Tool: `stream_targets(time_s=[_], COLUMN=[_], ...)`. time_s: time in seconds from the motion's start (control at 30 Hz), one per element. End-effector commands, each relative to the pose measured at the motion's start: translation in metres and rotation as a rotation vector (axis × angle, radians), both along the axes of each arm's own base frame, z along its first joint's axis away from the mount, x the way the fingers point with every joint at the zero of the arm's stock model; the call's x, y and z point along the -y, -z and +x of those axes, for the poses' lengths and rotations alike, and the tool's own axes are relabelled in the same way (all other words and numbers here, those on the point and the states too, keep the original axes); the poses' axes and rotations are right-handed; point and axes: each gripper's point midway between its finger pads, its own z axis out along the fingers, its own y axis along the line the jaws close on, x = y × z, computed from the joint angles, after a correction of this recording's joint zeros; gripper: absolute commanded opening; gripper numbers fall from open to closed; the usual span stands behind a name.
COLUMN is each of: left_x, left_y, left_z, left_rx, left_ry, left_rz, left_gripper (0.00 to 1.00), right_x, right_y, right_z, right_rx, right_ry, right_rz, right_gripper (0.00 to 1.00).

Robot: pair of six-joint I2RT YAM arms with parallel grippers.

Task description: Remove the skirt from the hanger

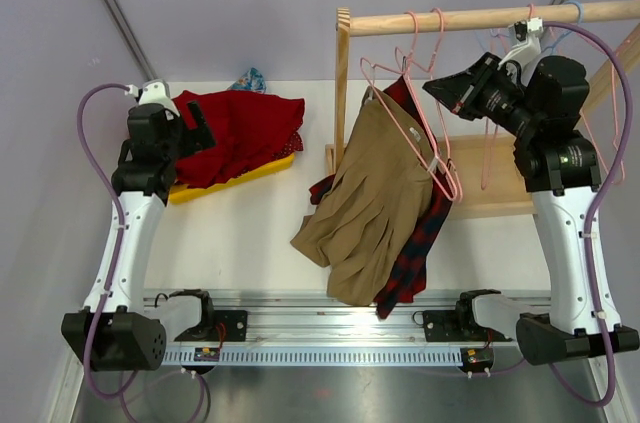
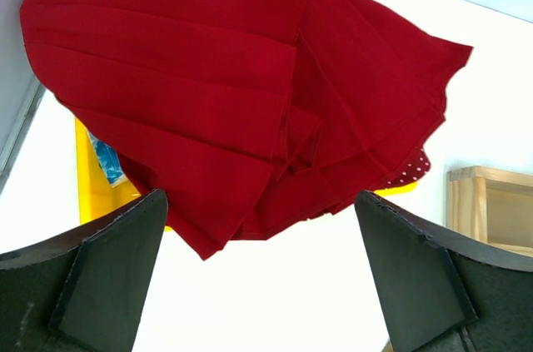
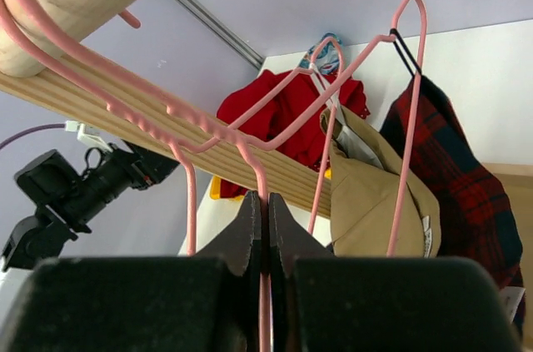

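A tan skirt (image 1: pixel 375 193) hangs from a pink hanger (image 1: pixel 425 133) below the wooden rod (image 1: pixel 480 18), with a red plaid skirt (image 1: pixel 420 243) behind it. My right gripper (image 1: pixel 435 88) is just right of the tan skirt's top. In the right wrist view it (image 3: pixel 266 210) is shut on a thin pink hanger wire (image 3: pixel 256 173), with the tan skirt (image 3: pixel 375 194) and the plaid skirt (image 3: pixel 458 177) to its right. My left gripper (image 1: pixel 200 123) is open and empty (image 2: pixel 262 269), hovering by a red skirt (image 2: pixel 208 77).
The red skirt (image 1: pixel 240 128) lies piled on a yellow tray (image 1: pixel 240 178) at the back left. More pink hangers (image 1: pixel 490 133) and a blue one hang on the rod. The rack's wooden upright (image 1: pixel 343 83) and shelf (image 1: pixel 490 178) stand behind the skirts.
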Motion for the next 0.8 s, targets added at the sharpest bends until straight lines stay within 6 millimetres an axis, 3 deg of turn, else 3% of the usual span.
stream_targets(time_s=[0.0,0.03,0.1,0.13,0.23,0.4,0.5,0.53,0.57,0.67,0.7,0.77], left_x=[0.008,0.014,0.017,0.020,0.025,0.039,0.063,0.080,0.088,0.127,0.135,0.166], left_y=[-0.029,-0.031,-0.037,-0.039,-0.048,-0.062,-0.094,-0.105,-0.129,-0.158,-0.180,-0.189], left_z=[0.001,0.000,-0.001,-0.001,-0.002,0.001,-0.002,-0.007,-0.012,-0.023,-0.033,-0.048], left_rx=[0.123,0.134,0.166,0.177,0.221,0.242,0.278,0.303,0.347,0.372,0.401,0.409], left_ry=[0.055,0.085,0.106,0.121,0.153,0.213,0.253,0.271,0.288,0.389,0.418,0.508], left_rz=[-0.008,-0.020,-0.023,-0.028,-0.031,-0.001,0.079,0.098,0.103,0.077,0.070,0.055], left_gripper=[0.99,0.99,0.99,0.99,0.99,0.99,0.99,0.99,0.99,0.99,0.99,0.99], right_x=[0.015,0.022,0.028,0.035,0.043,0.047,0.053,0.058,0.062,0.066,0.066,0.069], right_y=[-0.013,-0.034,-0.041,-0.059,-0.075,-0.078,-0.072,-0.067,-0.070,-0.069,-0.070,-0.070], right_z=[0.002,-0.001,-0.002,-0.005,-0.007,-0.013,-0.025,-0.025,-0.034,-0.047,-0.052,-0.062], right_rx=[0.043,0.091,0.101,0.146,0.182,0.185,0.188,0.177,0.194,0.186,0.189,0.198], right_ry=[0.081,0.120,0.150,0.185,0.231,0.248,0.275,0.304,0.318,0.329,0.330,0.342], right_rz=[-0.088,-0.096,-0.131,-0.137,-0.155,-0.160,-0.169,-0.178,-0.182,-0.187,-0.183,-0.183], right_gripper=[0.00,0.00,0.00,0.00,0.00,0.00,0.00,0.00,0.00,0.00,0.00,0.00])
